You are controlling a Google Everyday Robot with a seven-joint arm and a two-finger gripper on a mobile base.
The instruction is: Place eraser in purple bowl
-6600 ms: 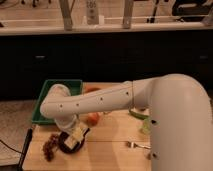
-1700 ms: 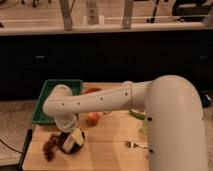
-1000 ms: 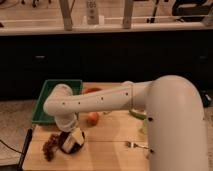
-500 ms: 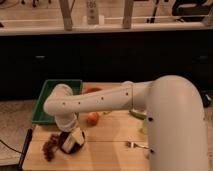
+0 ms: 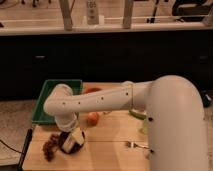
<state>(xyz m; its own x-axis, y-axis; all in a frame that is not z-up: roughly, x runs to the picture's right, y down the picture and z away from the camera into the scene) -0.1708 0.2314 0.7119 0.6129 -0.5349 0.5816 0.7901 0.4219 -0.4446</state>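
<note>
My gripper [image 5: 69, 138] hangs from the white arm [image 5: 100, 101] at the front left of the wooden table [image 5: 107, 150]. It is above the dark purple bowl [image 5: 79, 147], which shows only as a dark rim around it. The cream-white eraser [image 5: 74, 142] with its black base is below the gripper, over or inside the bowl. I cannot tell whether the eraser rests in the bowl or is still held.
A bunch of dark red grapes [image 5: 49, 146] lies just left of the bowl. An orange fruit [image 5: 93, 118] sits behind it. A green tray [image 5: 46, 102] is at the back left, an orange-red bowl [image 5: 92, 91] is partly behind the arm, and a fork [image 5: 134, 145] lies right.
Over the last second nothing has visibly moved. Compared with 6.6 s ago the gripper sits almost in the same spot over the bowl.
</note>
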